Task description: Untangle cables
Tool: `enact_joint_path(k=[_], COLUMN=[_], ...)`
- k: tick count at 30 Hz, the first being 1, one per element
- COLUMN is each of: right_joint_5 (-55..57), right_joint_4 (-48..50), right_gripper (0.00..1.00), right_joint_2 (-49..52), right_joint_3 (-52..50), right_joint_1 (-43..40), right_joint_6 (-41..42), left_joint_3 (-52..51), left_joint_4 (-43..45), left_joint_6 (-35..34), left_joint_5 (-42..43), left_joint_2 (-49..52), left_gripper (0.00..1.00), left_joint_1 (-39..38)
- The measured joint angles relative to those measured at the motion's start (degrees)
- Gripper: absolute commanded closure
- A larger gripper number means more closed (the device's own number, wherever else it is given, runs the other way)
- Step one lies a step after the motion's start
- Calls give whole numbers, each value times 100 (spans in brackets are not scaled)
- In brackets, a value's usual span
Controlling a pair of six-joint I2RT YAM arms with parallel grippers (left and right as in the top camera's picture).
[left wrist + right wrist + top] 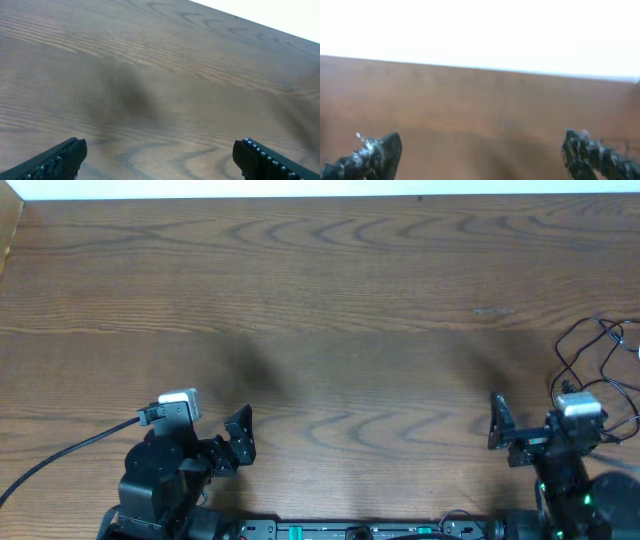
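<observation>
A thin black cable [590,350] lies in loose loops at the far right edge of the wooden table [330,300], just beyond my right arm. A pale bit beside it at the frame edge may be the white cable [632,346]; I cannot tell for sure. My left gripper [240,440] is open and empty near the front left, over bare wood [160,160]. My right gripper [503,432] is open and empty near the front right, left of the loops [482,152]. Only the right wrist view shows a bit of the cable, at its right edge.
A thicker black wire [70,448] runs from my left arm off the front left corner. The table's far edge meets a white strip [320,188] along the back.
</observation>
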Motion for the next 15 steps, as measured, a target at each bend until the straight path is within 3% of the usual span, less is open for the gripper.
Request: enact_joint_path(k=[6,15], right_joint_5=[-52,-260], right_joint_4=[1172,3423], right_gripper=[1,1], right_joint_2=[-654,-787], right_joint_3=[-813,-2039], right_joint_1=[2,81], right_joint_6=[-4,-17], left_joint_3=[0,-4], left_joint_4=[0,-4], left_joint_6=[0,0], left_joint_5=[0,2], left_joint_2=[0,0], left_gripper=[2,2], left_joint_1=[0,0])
